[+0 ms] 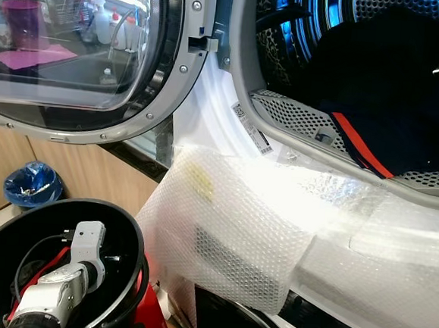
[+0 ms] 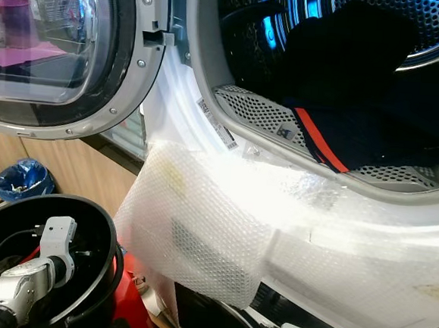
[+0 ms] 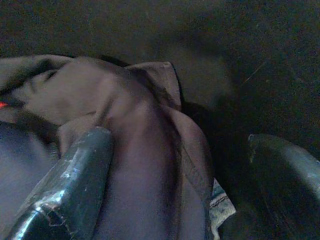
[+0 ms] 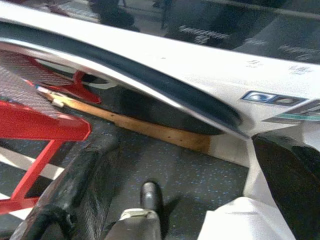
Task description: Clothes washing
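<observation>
The washer's drum stands open, and a dark garment with a red stripe lies inside it. My left arm reaches down into a black laundry basket at the lower left. In the left wrist view my left gripper is open at the basket's bottom. A dark brownish garment lies bunched between its spread fingers. My right gripper hangs open low by the machine's front, with grey floor and the machine's lower edge in view between its fingers.
The round glass door is swung open to the left. Bubble wrap drapes over the white front below the drum. A blue-lined bin stands by the wooden cabinet. A red metal frame sits beside the basket near the floor.
</observation>
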Robot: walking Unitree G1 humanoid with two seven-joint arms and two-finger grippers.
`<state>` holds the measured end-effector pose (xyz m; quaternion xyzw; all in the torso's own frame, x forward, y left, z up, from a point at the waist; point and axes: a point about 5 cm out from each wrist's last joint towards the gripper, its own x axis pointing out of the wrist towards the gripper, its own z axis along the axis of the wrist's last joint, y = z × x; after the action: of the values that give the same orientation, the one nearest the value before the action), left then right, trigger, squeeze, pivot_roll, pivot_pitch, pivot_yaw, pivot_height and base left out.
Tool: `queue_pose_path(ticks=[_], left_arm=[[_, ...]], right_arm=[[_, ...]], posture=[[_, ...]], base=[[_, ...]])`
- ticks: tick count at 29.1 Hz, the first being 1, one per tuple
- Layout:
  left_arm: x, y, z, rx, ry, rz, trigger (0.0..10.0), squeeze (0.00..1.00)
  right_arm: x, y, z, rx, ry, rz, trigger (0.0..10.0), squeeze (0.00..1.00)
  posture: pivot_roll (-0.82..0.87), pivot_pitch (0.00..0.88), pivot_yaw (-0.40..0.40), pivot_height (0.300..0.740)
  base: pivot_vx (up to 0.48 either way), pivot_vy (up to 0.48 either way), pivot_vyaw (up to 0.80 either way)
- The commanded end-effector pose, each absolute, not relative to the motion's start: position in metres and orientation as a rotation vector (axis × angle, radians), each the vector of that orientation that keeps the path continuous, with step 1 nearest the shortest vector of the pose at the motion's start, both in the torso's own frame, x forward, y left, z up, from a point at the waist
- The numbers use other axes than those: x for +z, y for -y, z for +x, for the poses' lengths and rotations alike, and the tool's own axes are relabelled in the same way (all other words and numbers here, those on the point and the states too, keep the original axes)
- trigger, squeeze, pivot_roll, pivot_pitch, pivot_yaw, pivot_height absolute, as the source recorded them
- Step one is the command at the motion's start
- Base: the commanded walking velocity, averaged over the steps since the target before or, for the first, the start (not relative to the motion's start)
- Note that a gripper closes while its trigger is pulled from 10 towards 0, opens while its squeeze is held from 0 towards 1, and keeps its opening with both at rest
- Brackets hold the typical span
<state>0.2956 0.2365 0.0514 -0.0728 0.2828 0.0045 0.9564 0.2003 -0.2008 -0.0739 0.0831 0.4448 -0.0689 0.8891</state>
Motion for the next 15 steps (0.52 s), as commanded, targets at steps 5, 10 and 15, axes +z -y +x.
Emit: queue_pose_path(ticks=[5,10,15], left_arm=[[0.076,-0.230,0.290,0.011,-0.543,-0.063,10.0,0.00],[0.074,-0.220,0.278,-0.005,-0.593,0.010,10.0,0.00],[0.058,-0.222,0.271,0.100,-0.651,-0.042,10.0,0.00]], right_arm=[[-0.077,0.209,0.192,-0.157,-0.961,0.162,10.0,0.00],[-0.075,0.208,0.196,-0.143,-0.955,0.167,10.0,0.00],[-0.076,0.207,0.195,-0.115,-0.971,0.151,10.0,0.00]], posture=[[0.06,0.000,-0.110,0.740],[0.06,0.000,-0.106,0.740],[0.06,0.022,-0.119,0.740]], base=[[0.000,0.000,0.00],[0.000,0.000,0.00],[0.000,0.000,0.00]])
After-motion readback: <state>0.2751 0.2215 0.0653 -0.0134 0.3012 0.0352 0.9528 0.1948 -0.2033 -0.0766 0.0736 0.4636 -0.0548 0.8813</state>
